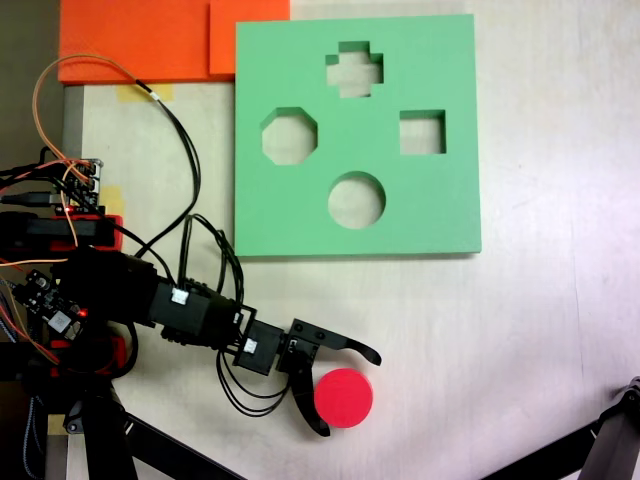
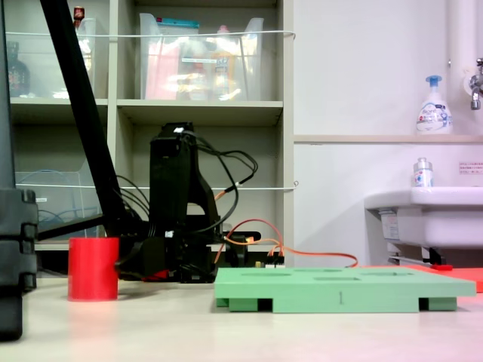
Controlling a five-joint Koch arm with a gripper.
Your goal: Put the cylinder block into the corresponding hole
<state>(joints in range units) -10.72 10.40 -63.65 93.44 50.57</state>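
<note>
Arm: it enters the top-down fixed view from the left edge and reaches to the lower middle of the frame, low over the table.
Jaws: the gripper has them spread wide; one curved tip lies above the red block, the other below and left of it, so they stand around it but do not pinch it yet (whether a tip touches the side, I cannot tell).
Cylinder block: it stands upright on the table in the lower middle of that view; in the side fixed view it is at the left, well apart from the board.
Green foam board: upper middle of the frame, lying flat.
Corresponding hole: the round cutout, lowest of the four, empty.
Step in hand: I judge it is the grasp, before any lift.
Next move: press the jaws on the block, lift it, carry it up the frame to the round cutout and lower it straight.
</note>
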